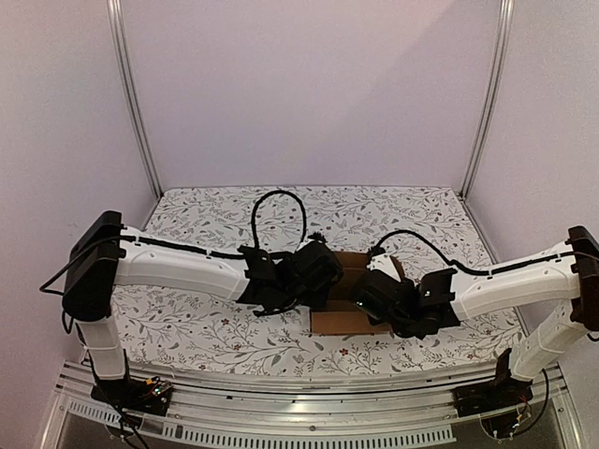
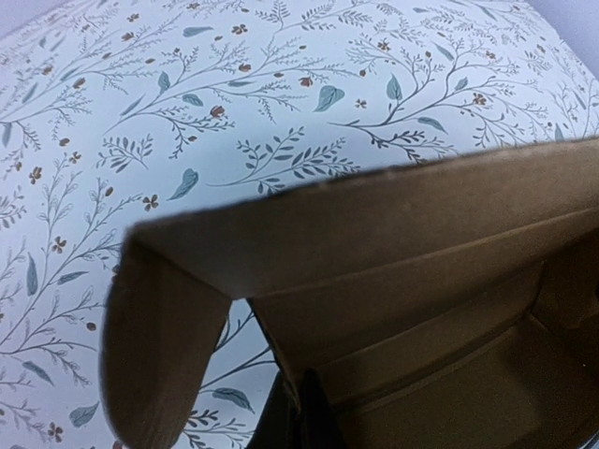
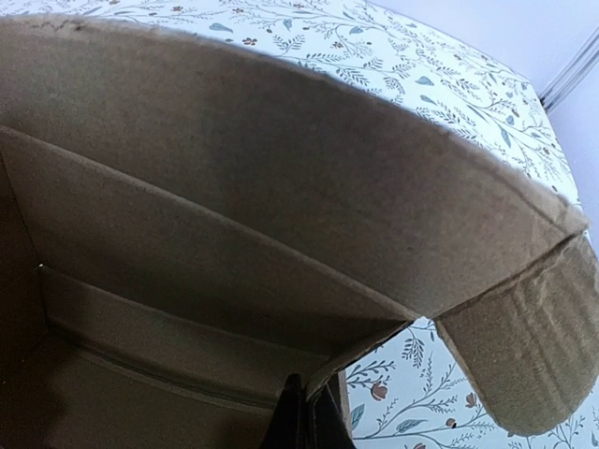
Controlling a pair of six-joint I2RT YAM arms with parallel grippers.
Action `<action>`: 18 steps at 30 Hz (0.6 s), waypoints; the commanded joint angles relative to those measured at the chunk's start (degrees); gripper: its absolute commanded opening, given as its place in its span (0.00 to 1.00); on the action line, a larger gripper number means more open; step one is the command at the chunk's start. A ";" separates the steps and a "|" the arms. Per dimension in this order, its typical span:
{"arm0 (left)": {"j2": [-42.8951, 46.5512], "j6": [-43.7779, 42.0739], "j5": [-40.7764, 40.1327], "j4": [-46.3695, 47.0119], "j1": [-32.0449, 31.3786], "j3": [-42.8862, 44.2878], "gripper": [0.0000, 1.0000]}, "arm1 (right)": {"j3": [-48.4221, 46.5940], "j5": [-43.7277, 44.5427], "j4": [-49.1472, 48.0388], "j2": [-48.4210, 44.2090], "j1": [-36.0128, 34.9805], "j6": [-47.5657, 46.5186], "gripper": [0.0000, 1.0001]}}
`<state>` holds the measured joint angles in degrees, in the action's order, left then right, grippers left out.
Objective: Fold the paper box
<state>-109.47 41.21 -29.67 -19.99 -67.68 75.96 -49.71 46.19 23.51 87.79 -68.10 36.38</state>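
- The paper box (image 1: 346,323) is noted on the tabletop (image 1: 215,327), a little near of centre, between the two wrists. It is partly erected, with walls raised and the top open.
- The left gripper (image 1: 323,276) is placed at the box's left end and the right gripper (image 1: 370,292) at its right end, each reaching over the rim into the cavity. Neither arm is judged the nearer.
- The box's long axis is judged to run left to right, along the line joining the two grippers, though much of it is hidden under the wrists.
- Both grippers are read as fully closed, fingers together. Whether a cardboard wall is nipped between them cannot be told.
- In each wrist view a broad panel is seen arching over the cavity, with a rounded tuck flap (image 2: 159,346) hanging at its outer end, not yet tucked in.
- The tabletop is covered by a flat cloth printed with leaf sprigs.
- The room is closed in by pale lilac panels, with metal posts (image 1: 136,103) at the far corners.
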 commanded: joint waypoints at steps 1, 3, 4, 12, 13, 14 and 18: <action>2.32 -0.13 6.51 10.49 -4.13 -1.96 0.00 | 0.73 -7.97 -10.54 -3.18 -3.15 -0.80 0.00; 3.38 -0.15 5.50 11.85 -4.13 -3.36 0.00 | 2.43 -9.09 -11.17 -4.53 -3.17 -0.47 0.00; 3.73 -0.15 4.87 12.17 -4.13 -3.78 0.00 | 3.40 -9.65 -11.84 -5.19 -3.19 -0.57 0.00; 6.15 -0.42 1.64 13.85 -4.13 -7.12 0.00 | 9.92 -10.50 -17.73 -9.44 -4.84 -1.04 0.00; 6.34 -0.24 1.71 13.96 -4.13 -7.33 0.00 | 10.51 -9.97 -18.59 -9.55 -5.36 -0.97 0.00; 6.37 -0.19 1.89 14.19 -4.20 -7.67 0.00 | 10.73 -9.26 -18.89 -9.50 -5.78 -0.83 0.00; 6.38 0.46 3.20 14.66 -4.62 -8.46 0.00 | 10.63 -7.79 -19.43 -7.58 -6.50 1.09 0.00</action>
<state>-104.92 41.01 -32.03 -13.32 -68.99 67.68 -38.92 41.43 12.03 78.87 -72.31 36.40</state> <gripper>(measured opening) 0.007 0.005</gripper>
